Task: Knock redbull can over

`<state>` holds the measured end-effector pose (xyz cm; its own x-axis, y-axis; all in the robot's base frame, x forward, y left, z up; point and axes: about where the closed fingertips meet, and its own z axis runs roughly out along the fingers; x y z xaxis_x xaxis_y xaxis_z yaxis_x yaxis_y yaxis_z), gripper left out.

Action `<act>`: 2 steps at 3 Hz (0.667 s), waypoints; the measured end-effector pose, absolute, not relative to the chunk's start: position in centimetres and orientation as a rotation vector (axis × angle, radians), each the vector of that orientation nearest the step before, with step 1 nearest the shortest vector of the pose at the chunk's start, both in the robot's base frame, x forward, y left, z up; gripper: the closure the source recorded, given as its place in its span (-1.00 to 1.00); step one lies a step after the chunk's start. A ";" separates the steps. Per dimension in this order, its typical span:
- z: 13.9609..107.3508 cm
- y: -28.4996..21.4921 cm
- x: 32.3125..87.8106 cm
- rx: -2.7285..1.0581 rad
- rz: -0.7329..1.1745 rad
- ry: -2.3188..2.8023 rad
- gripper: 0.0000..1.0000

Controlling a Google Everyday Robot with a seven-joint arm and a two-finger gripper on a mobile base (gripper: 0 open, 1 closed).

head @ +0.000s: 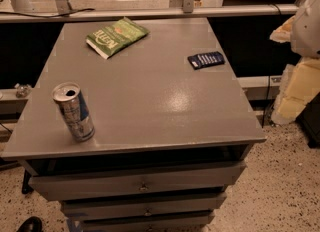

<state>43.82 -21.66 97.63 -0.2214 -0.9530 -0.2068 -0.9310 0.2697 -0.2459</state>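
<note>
A speckled floor (295,186) lies nearest us, and from it rises a grey cabinet whose drawers (140,183) face us under a flat grey top (150,101). On that top, near the front left corner and close to the front edge, stands the redbull can (75,112). It is on its base with the silver lid and its opening turned up, so the task is not yet done. Further back and to the right lies a small dark blue packet (205,59), and further still, towards the back left, a green snack bag (116,37) lies flat. Both are well apart from the can. Behind the cabinet runs a pale rail (150,13).

We judge the step in hand to be the approach: nothing touches the can. The next move calls for bringing the arm across to the front left and pushing sideways high on the can's body (a low push would more likely slide it than tip it). The push should be aimed inward, so the can falls on the top rather than off the near edge.

We do not see the gripper anywhere over the cabinet. A pale bulky shape (307,21) at the right edge may be part of the arm, though we cannot be sure. Whether the gripper is released or clenched we cannot tell, and nothing shows it holding or touching anything.
</note>
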 end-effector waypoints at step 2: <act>96.6 -20.6 43.6 -1.697 -0.026 2.179 -1.00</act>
